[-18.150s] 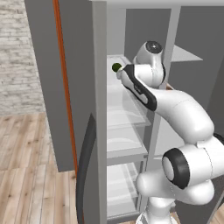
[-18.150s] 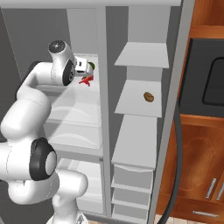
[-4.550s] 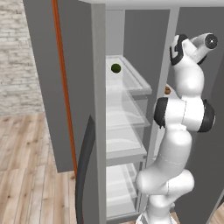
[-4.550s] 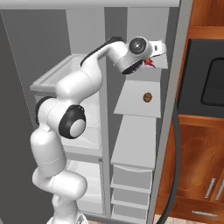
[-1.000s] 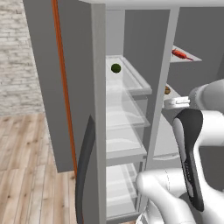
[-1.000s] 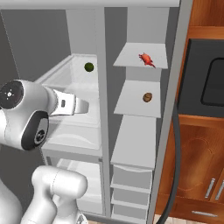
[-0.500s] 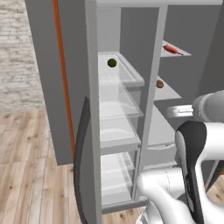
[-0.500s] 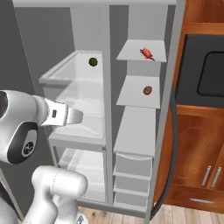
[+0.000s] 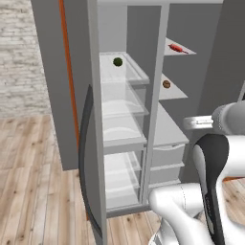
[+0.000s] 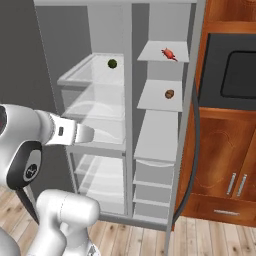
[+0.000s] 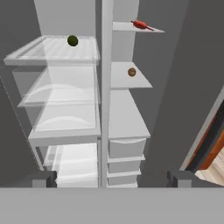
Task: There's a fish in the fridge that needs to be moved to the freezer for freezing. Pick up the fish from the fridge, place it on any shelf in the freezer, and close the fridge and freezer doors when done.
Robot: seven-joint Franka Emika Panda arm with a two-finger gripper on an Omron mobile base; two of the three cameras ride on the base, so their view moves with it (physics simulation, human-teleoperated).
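Observation:
The red-orange fish [image 10: 169, 54] [image 9: 176, 48] [image 11: 140, 24] lies on the top shelf [image 10: 155, 56] of the freezer [image 10: 160, 135], the narrow section to the right of the divider. The fridge [image 10: 97, 120], with its clear glass shelves, stands open to the left. Both doors are open: the fridge door [image 9: 94, 143] shows edge-on with its dark handle, and the freezer door [image 11: 183, 87] stands at the right. My gripper [image 11: 112, 179] is open and holds nothing. It is well back from the cabinet, level with the middle shelves and facing the divider.
A dark green ball [image 10: 112, 63] sits on the top glass shelf of the fridge. A small brown round item [image 10: 169, 93] rests on the second freezer shelf. Wooden cabinets with a black oven [image 10: 235, 75] stand to the right. Wood floor [image 9: 33, 182] spreads out in front.
The whole picture has widened and shifted, so the base has backed away from the cabinet. The fish stays on the top freezer shelf. My gripper stays open and empty.

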